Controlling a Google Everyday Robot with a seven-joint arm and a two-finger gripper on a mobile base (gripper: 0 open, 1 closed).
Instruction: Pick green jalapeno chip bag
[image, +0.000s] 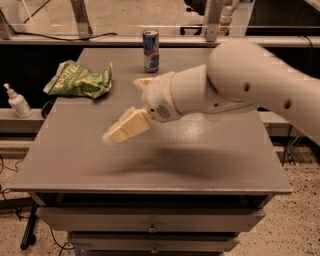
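The green jalapeno chip bag (79, 79) lies crumpled at the far left of the grey table (165, 170), light green with white lettering. My gripper (116, 133) hangs above the table's middle left, pointing down and left. It is to the right of the bag and nearer the front, well apart from it, and holds nothing that I can see. The white arm reaches in from the right and fills the upper right of the view.
A blue and silver drink can (150, 50) stands upright at the table's far edge, right of the bag. A white pump bottle (18, 101) stands on a lower ledge off the table's left side. Drawers run below the front edge.
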